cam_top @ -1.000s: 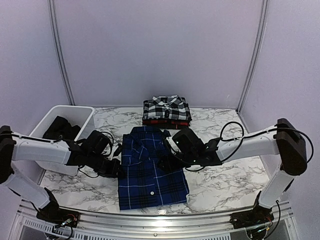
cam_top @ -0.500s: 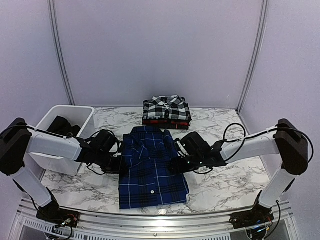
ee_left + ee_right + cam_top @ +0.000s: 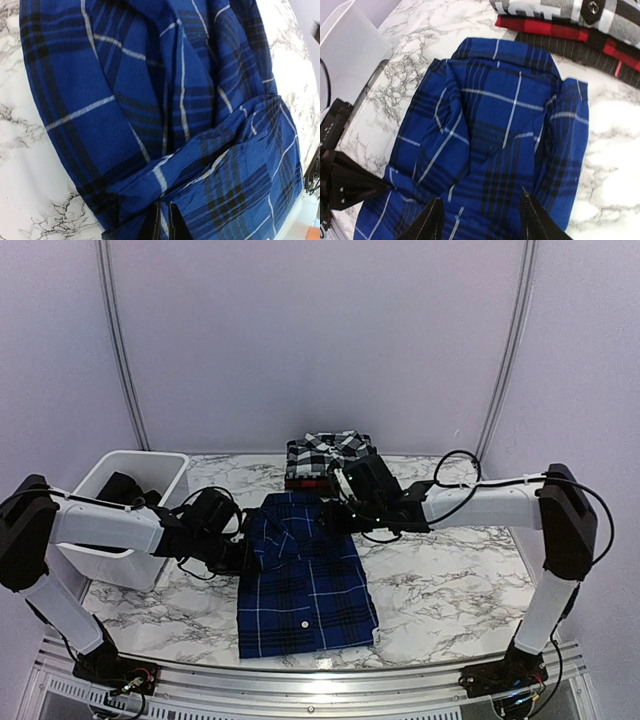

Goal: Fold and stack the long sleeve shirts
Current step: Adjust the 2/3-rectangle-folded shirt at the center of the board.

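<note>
The royal blue plaid shirt (image 3: 305, 585) lies partly folded at the table's middle, collar toward the far side. My left gripper (image 3: 244, 556) is at its left edge, fingers nearly together and pinching a fold of the blue cloth (image 3: 150, 100); its gripper (image 3: 162, 224) shows low in the left wrist view. My right gripper (image 3: 336, 510) hovers open and empty over the shirt's far right part (image 3: 505, 125), with the gripper (image 3: 482, 220) about half open. The black-and-white check shirt (image 3: 333, 455) lies folded on the red-and-black shirt (image 3: 330, 483) at the far edge.
A white plastic tub (image 3: 100, 490) with dark cloth inside stands at the left, beside my left arm. The marble table (image 3: 450, 590) shows bare at the right. The folded stack (image 3: 560, 12) is just beyond the blue shirt's collar.
My right gripper has left the shirt's right side and moved up and back toward the collar end, open. My left gripper has shifted slightly right, still on the left edge.
</note>
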`<action>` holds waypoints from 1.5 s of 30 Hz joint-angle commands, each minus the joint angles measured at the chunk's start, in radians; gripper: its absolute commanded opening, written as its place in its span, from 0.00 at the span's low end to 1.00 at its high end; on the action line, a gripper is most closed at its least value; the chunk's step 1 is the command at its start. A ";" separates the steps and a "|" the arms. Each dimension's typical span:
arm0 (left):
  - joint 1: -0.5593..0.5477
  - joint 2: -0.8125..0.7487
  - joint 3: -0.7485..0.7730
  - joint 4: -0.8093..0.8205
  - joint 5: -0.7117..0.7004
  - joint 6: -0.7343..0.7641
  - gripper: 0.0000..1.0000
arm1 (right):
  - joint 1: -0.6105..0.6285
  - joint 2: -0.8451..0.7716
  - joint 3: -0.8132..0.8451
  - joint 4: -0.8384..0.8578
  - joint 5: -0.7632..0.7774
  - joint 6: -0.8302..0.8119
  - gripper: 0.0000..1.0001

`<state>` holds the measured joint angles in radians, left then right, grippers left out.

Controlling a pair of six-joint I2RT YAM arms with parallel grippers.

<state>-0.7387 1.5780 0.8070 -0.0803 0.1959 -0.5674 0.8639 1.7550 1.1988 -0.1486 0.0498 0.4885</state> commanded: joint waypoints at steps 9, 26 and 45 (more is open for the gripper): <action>0.000 0.033 0.098 -0.009 -0.010 0.031 0.08 | -0.213 0.298 0.155 0.214 -0.233 -0.022 0.36; 0.001 0.384 0.505 0.048 0.028 0.020 0.11 | -0.258 0.245 -0.044 0.127 -0.117 0.087 0.36; 0.016 0.530 0.548 0.009 -0.066 -0.025 0.08 | -0.248 -0.060 -0.151 0.112 -0.226 0.004 0.53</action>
<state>-0.7319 2.1040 1.3441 -0.0483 0.1623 -0.5865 0.6060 1.7168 1.0721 -0.0452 -0.0933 0.4965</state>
